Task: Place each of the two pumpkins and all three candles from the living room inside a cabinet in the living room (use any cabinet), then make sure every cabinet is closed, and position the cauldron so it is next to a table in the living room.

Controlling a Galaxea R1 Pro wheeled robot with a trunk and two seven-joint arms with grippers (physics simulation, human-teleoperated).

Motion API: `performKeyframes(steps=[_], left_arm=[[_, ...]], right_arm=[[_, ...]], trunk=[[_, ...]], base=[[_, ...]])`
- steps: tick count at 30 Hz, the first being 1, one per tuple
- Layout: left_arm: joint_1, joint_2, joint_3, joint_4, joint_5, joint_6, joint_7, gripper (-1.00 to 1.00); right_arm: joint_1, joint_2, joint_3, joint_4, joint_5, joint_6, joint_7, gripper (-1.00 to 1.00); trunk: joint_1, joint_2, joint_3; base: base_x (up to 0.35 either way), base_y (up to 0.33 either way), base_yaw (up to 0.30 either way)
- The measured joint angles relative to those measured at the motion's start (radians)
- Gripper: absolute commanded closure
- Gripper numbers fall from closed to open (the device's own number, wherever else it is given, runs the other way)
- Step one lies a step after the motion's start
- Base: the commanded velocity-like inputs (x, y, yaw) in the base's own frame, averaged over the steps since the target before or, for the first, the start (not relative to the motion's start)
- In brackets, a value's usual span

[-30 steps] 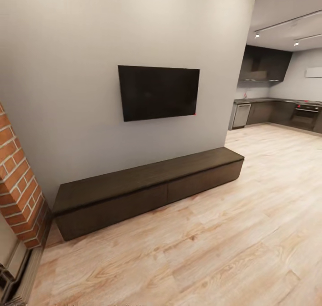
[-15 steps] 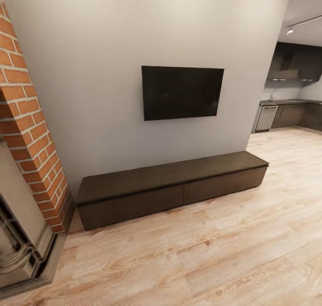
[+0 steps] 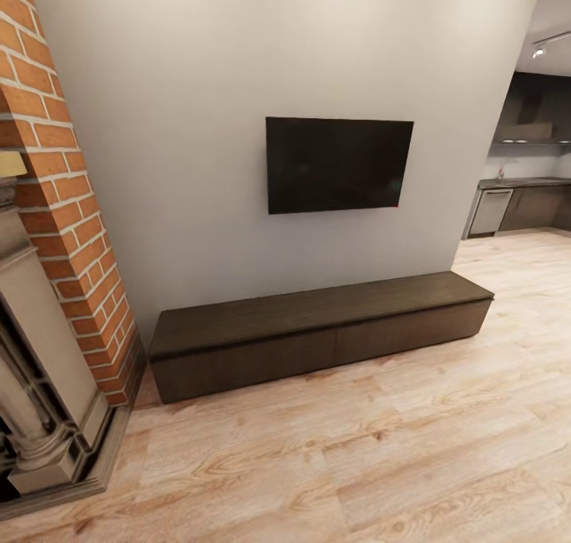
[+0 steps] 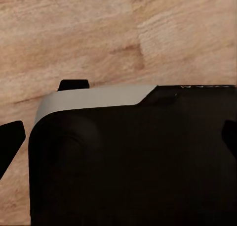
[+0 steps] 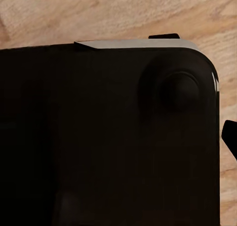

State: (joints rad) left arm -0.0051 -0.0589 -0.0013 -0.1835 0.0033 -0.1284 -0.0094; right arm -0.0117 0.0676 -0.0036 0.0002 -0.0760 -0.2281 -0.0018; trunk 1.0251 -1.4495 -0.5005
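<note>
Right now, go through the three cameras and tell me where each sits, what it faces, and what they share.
Head view: high on the robot, facing the wall-mounted television and the closed dark-brown cabinet, brick fireplace at the left.
Left wrist view: on the left arm, pointing down at the robot's dark body and the wooden floor.
Right wrist view: on the right arm, likewise facing the dark body.
Shared: all show the floor.

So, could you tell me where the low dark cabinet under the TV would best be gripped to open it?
Probably at the top edge of a drawer front, from the floor side. The cabinet shows two flat fronts split by a seam, no handles visible, and a dark gap under its overhanging top.
</note>
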Motion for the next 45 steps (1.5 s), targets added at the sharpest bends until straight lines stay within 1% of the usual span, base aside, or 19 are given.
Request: performKeyframes(steps=[4,11,14,16,20,25,37,41,45], left_arm=[[0.0,-0.002,0.001,0.028,0.0,-0.004,-0.001,-1.0],[0.0,0.004,0.004,0.034,0.0,-0.008,-0.002,-1.0],[0.0,0.006,0.003,0.034,0.0,-0.028,-0.002,-1.0],[0.0,0.007,0.003,0.035,0.0,-0.06,-0.002,-1.0],[0.0,0.007,0.004,0.036,0.0,-0.076,-0.002,-1.0],[0.0,0.007,0.005,0.036,0.001,-0.08,-0.002,-1.0],[0.0,0.007,0.006,0.036,0.005,-0.081,0.0,-1.0],[0.0,0.007,0.007,0.035,0.005,-0.081,0.0,-1.0],[0.0,0.008,0.025,0.034,0.005,-0.082,0.0,-1.0]], right_arm=[[0.0,0.001,0.0,0.0,0.0,0.004,0.007,-1.0],[0.0,0.001,0.001,-0.003,0.0,0.002,0.01,-1.0],[0.0,0.001,0.003,-0.005,0.003,-0.002,0.012,-1.0],[0.0,0.001,0.006,-0.007,0.007,-0.001,0.011,-1.0],[0.0,0.0,0.007,-0.008,0.009,-0.002,0.003,-1.0],[0.0,0.001,0.007,-0.009,0.01,-0.002,0.001,-1.0],[0.0,0.0,0.009,-0.01,0.011,-0.014,0.0,-1.0],[0.0,0.0,0.008,-0.01,0.011,-0.03,0.0,-1.0],[0.0,-0.001,0.008,-0.01,0.009,-0.054,0.002,-1.0]], trunk=[[0.0,0.0,0.0],[0.0,0.0,0.0],[0.0,0.0,0.0],[0.0,0.0,0.0],[0.0,0.0,0.0],[0.0,0.0,0.0],[0.0,0.0,0.0],[0.0,0.0,0.0],[0.0,0.0,0.0]], base=[[0.0,0.0,0.0],[0.0,0.0,0.0],[0.0,0.0,0.094],[0.0,0.0,0.222],[0.0,0.0,0.264],[0.0,-0.07,0.281],[0.0,-0.234,0.285],[0.037,-0.033,0.278],[0.194,0.135,0.105]])
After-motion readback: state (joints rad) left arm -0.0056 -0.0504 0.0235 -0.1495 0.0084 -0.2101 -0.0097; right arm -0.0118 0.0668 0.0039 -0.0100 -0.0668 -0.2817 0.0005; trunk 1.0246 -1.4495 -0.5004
